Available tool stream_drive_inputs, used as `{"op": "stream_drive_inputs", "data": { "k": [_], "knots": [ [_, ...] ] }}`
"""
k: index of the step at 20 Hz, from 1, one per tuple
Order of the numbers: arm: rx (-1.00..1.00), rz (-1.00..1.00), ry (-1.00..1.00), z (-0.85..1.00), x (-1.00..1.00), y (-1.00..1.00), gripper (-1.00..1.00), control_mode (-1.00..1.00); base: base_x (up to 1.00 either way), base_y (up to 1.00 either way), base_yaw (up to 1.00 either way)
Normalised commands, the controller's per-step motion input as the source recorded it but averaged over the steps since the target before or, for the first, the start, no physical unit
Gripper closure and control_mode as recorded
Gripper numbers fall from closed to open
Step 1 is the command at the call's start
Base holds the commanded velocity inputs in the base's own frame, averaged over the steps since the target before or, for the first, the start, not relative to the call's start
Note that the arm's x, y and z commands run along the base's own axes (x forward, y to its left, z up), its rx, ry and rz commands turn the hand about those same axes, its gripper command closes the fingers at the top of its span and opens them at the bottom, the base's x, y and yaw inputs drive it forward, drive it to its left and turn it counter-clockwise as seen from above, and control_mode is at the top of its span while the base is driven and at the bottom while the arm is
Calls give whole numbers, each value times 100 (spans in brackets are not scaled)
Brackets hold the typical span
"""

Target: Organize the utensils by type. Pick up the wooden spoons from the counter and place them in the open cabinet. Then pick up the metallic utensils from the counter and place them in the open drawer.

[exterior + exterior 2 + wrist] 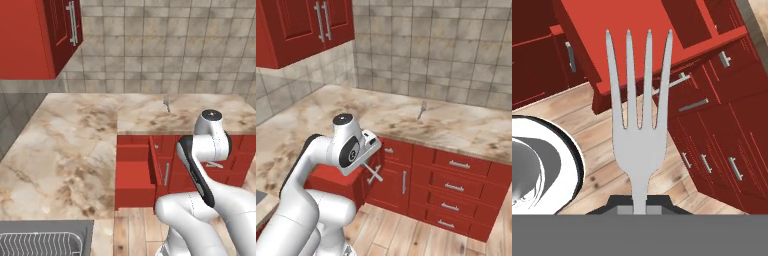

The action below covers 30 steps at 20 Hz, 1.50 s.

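I have the claw (pixel 639 202) closed on a grey metal fork (pixel 639 117). In the hand view the fork's handle comes up from between the two dark fingertips (pixel 619 201) and its four tines spread across the middle of the picture. Past the tines I see the open drawer (pixel 637 45), its red box pulled out from the base cabinets, with wooden floor under it.

From the right base view, the claw (pixel 372 170) hangs low in front of the red base cabinets, below the edge of the worktop (pixel 331 112). The held fork (pixel 374 174) shows as a thin grey sliver slanting down from the hand, just beside the cabinet fronts. I cannot tell from here whether it touches them.

A second fork (pixel 421 110) lies on the worktop near the tiled back wall, well apart from the arm. In the left base view I find the same fork (pixel 166 103) far back on the worktop (pixel 60 150), tines toward the wall.

The open drawer (pixel 135 177) in the left base view stands out from the run of red fronts, just left of the arm's upper link. Its inside looks plain red to me.

The wall cabinet (pixel 35 35) hangs at the upper left, its door (pixel 65 27) with the long silver bar handle shut. From the right base view the wall cabinet (pixel 303 27) shows two vertical silver handles side by side.
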Motion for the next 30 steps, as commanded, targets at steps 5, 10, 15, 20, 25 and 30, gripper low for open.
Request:
{"op": "stream_drive_inputs", "data": {
  "k": [5, 10, 15, 20, 25, 30],
  "knots": [
    [0, 0, 0, 0, 0, 0, 100, 100, 7, 29, 0],
    [0, 0, 0, 0, 0, 0, 100, 100, 23, 3, -2],
    [0, 0, 0, 0, 0, 0, 100, 100, 33, 0, -3],
    [0, 0, 0, 0, 0, 0, 100, 100, 42, 0, -3],
    [0, 0, 0, 0, 0, 0, 100, 100, 42, 1, -2],
    [0, 0, 0, 0, 0, 0, 100, 100, 23, 2, -1]
  ]
}}
